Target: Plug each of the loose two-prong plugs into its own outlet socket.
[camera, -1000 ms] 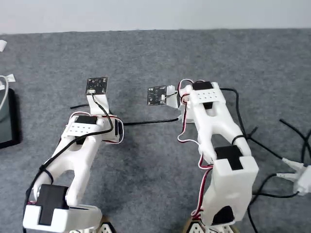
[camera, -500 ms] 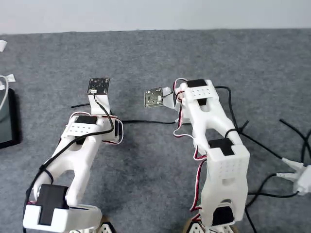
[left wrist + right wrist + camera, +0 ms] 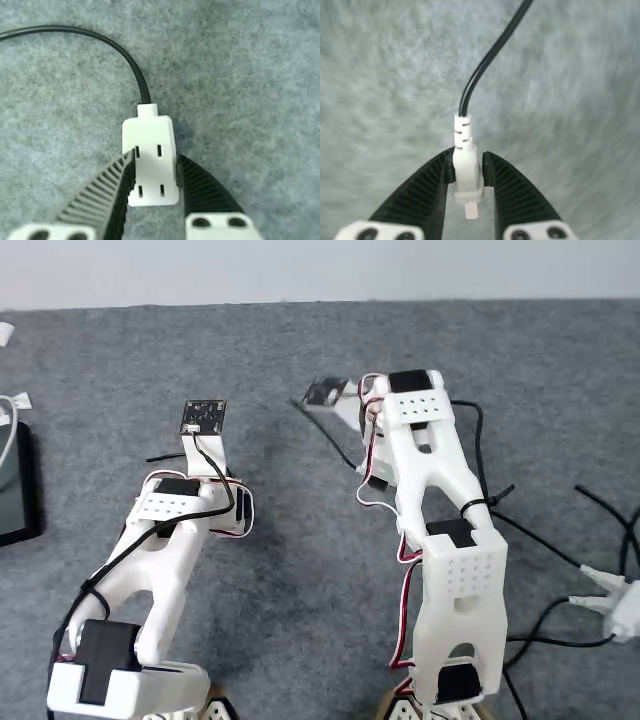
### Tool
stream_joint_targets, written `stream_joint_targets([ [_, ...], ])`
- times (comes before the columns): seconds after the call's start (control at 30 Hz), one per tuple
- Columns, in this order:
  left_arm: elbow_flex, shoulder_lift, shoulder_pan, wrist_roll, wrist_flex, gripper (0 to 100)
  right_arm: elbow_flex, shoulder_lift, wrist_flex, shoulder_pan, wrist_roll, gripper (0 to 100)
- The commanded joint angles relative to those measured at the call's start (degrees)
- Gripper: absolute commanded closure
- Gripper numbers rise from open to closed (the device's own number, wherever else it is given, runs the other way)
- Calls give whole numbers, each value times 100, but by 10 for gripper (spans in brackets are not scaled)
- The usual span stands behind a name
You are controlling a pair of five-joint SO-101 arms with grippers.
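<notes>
In the left wrist view a white outlet block (image 3: 149,132) with two pairs of slots lies on the grey carpet, a black cord (image 3: 112,45) leaving its far end. My left gripper (image 3: 155,159) is shut on its sides. In the right wrist view a white two-prong plug (image 3: 462,137) on a black cable (image 3: 490,55) is held above the carpet, my right gripper (image 3: 467,157) shut on its body, a prong (image 3: 471,212) pointing back toward the wrist. From above, the left arm (image 3: 180,510) covers the outlet block; the right arm (image 3: 420,440) trails the cable (image 3: 325,435).
A black flat device (image 3: 15,480) lies at the table's left edge. White connectors (image 3: 620,605) with several black leads sit at the right edge. Open grey carpet (image 3: 290,570) lies between the two arms and beyond them.
The right arm's wrist has turned and moved farther away with the plug. Its cable, which lay leftward toward the left arm, now runs up toward the far side. The left arm is still.
</notes>
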Motion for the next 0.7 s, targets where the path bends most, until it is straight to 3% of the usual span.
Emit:
stream_joint_targets([
  [0.0,215,9,-132,-62,211,988,-448,-110,1015,48,-2066,990],
  [0.17,224,9,-132,-62,220,988,-79,-13,1138,84,-3077,987],
  [0.3,224,9,-123,-62,220,988,35,242,831,92,-2752,951],
  [0.5,224,9,-123,-62,220,988,35,541,514,75,-2347,738],
  [0.67,224,9,-123,-62,220,988,-334,356,708,110,-2259,729],
])
